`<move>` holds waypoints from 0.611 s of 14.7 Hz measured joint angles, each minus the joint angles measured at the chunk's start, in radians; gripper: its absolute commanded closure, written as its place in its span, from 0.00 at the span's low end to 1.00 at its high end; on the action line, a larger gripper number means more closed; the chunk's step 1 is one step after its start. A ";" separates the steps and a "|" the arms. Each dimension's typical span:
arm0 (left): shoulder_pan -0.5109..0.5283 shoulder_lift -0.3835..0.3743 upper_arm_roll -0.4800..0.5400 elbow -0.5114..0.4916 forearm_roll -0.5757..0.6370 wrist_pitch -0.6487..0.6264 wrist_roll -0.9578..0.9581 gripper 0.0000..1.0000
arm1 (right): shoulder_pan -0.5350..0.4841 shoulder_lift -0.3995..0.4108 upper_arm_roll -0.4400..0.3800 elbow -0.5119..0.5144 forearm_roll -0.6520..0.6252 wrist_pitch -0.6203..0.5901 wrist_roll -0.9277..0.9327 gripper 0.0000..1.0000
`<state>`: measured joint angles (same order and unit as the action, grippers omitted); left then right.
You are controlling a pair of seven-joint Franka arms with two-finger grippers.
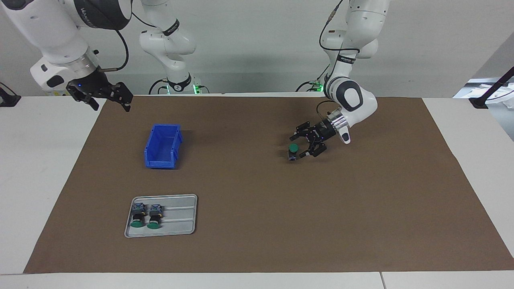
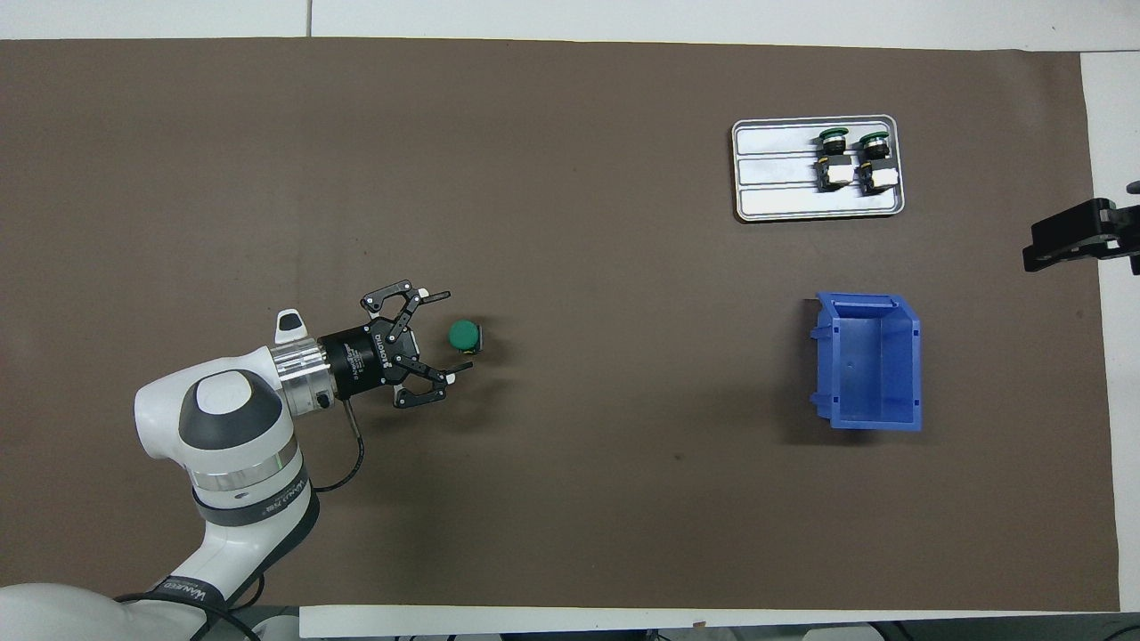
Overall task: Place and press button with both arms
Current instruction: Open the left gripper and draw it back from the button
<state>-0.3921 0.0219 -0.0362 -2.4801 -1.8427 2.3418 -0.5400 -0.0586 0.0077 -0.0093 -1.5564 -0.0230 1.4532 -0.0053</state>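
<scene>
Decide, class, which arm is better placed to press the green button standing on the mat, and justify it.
Probably the left. The left end effector sits open right beside the upright button, while the right end effector waits raised at the table's edge, past the blue bin.

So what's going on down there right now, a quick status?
Left tool open beside the button, released upright on the mat. Right tool open, waiting over the table edge. Nothing in the way.

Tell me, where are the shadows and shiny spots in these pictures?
Facing view: a soft shadow lies beside the blue bin, and green lights glow at the arm bases. Overhead view: the bin casts a faint shadow, the metal tray gleams pale, and a small shadow sits by the button.
</scene>
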 measured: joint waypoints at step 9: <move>-0.060 -0.076 -0.001 0.000 0.043 0.094 -0.042 0.00 | 0.000 0.000 0.000 0.000 0.000 0.000 0.000 0.01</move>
<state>-0.4523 -0.0536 -0.0373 -2.4801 -1.8002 2.4355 -0.5819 -0.0586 0.0077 -0.0093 -1.5564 -0.0230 1.4532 -0.0053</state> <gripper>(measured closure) 0.000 0.004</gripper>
